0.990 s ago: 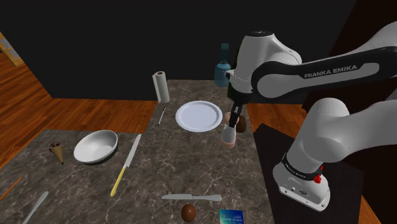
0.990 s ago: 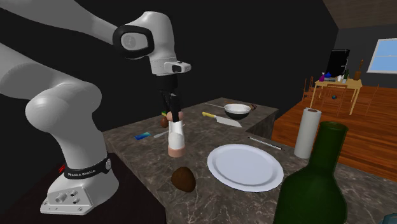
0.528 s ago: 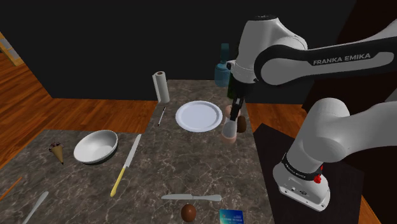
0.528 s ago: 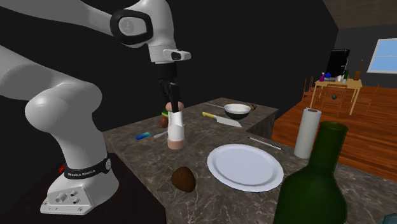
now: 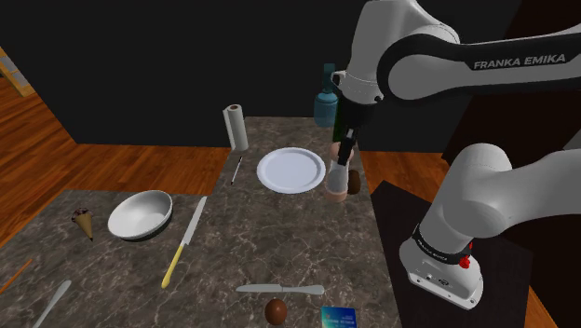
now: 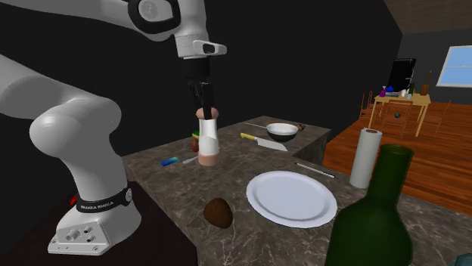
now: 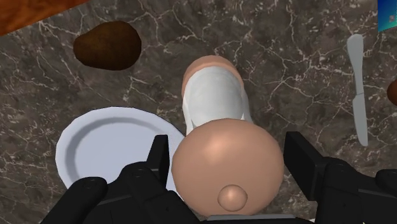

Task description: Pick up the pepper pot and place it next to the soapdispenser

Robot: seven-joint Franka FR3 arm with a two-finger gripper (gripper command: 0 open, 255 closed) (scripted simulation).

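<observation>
We find the all-black two-finger gripper clamped on the rounded tan cap of the pepper pot, a white cylinder with a tan base. The pot hangs upright just over the dark veined stone counter. It is just beside the round white plate and near a brown egg-shaped lump. The white arm comes down from above.

The pot in my jaws hides part of the plate. Picture edges cut off the green bottle and the blue card.
</observation>
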